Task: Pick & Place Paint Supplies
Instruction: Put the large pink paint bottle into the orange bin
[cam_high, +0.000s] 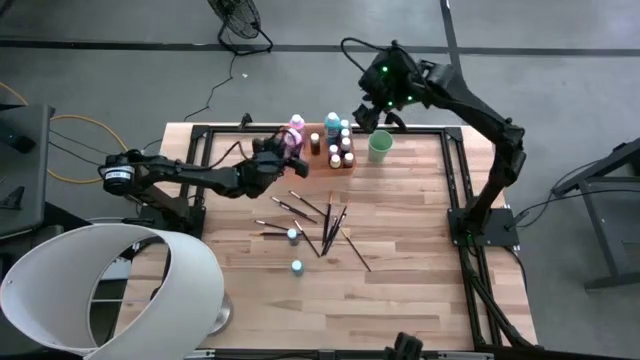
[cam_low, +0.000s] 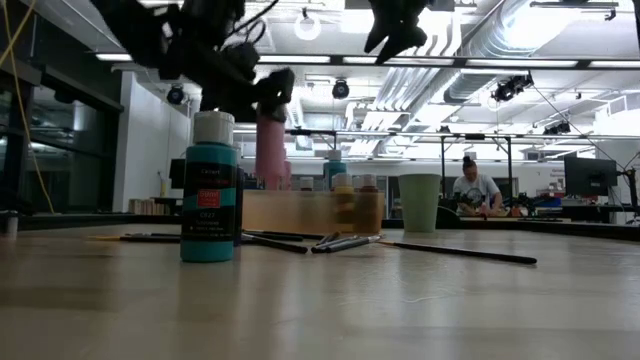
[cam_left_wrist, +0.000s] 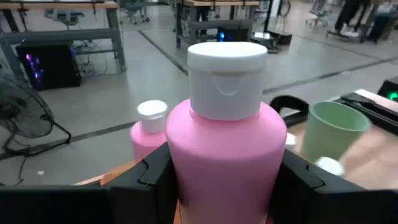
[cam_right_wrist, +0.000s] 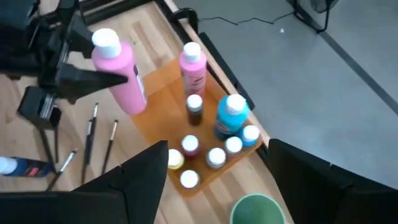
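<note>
Your left tool (cam_high: 285, 152) is clamped on a pink bottle (cam_right_wrist: 118, 62) w/ a white cap, fingers (cam_left_wrist: 149, 177) pressed on both sides of the body, bottle upright and lifted clear of the desk (cam_high: 400, 290), just beside the near-left edge of the orange tray (cam_right_wrist: 158, 109). That reads as the carry-to-tray step, so keep the grip as is and keep the bottle vertical; it's tall and narrow, prob tips easy if set down at a lean. Inside the tray there's already a second pink bottle (cam_right_wrist: 193, 65), a brown one (cam_right_wrist: 194, 111), a big teal one (cam_right_wrist: 231, 118) and several small white-capped ones (cam_right_wrist: 214, 155) packed toward the cup end, so aim for the bare strip at the end nearest you, not the cluster. Come in high over the tray wall, lower straight down, let go only once the base sits flat. Your right tool (cam_right_wrist: 217, 180) hangs above the tray's far end near the green cup (cam_high: 380, 146), jaws spread wide w/ nothing in them; watch arm-to-arm clearance, they're close. Left on the desk: loose brushes (cam_high: 325, 225) in a scattered bunch mid-desk, plus two small teal bottles (cam_high: 293, 235) nearby, well apart from the tray.
</note>
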